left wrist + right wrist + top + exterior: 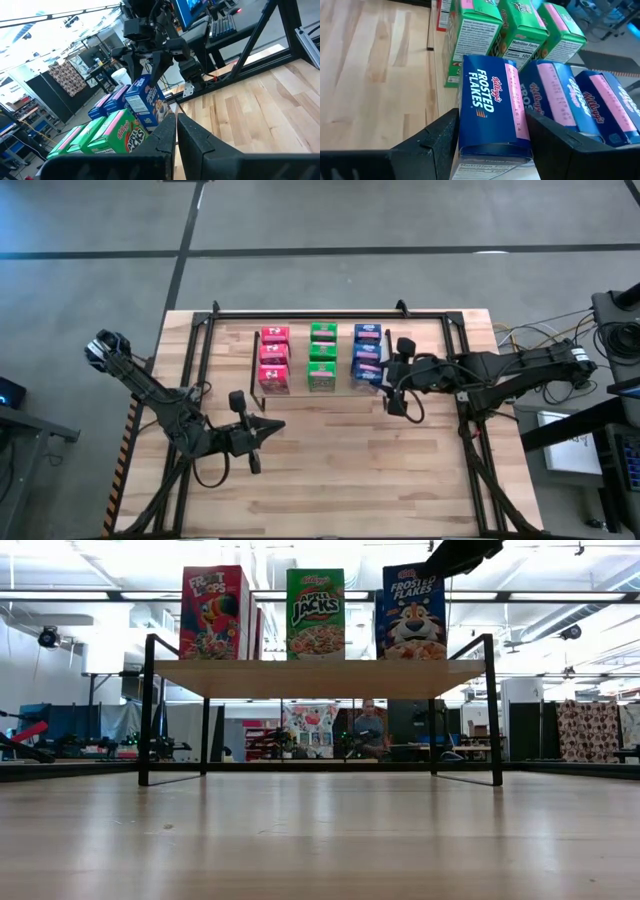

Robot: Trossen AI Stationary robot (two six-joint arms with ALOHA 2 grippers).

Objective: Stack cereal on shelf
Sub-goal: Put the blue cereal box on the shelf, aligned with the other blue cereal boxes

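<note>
Blue cardboard with a pink strip and "Frosted Flakes" lettering marked the cereal box (492,107) that stood upright at the front of the blue row, on the shelf (300,392) beside the green boxes (322,356) and red boxes (274,360). The right gripper (385,372) reached over the shelf's right end, its fingers (432,142) set wide, flanking that box. The left gripper (272,427) hovered over bare table (350,470) in front of the shelf, its fingers pressed together.
</note>
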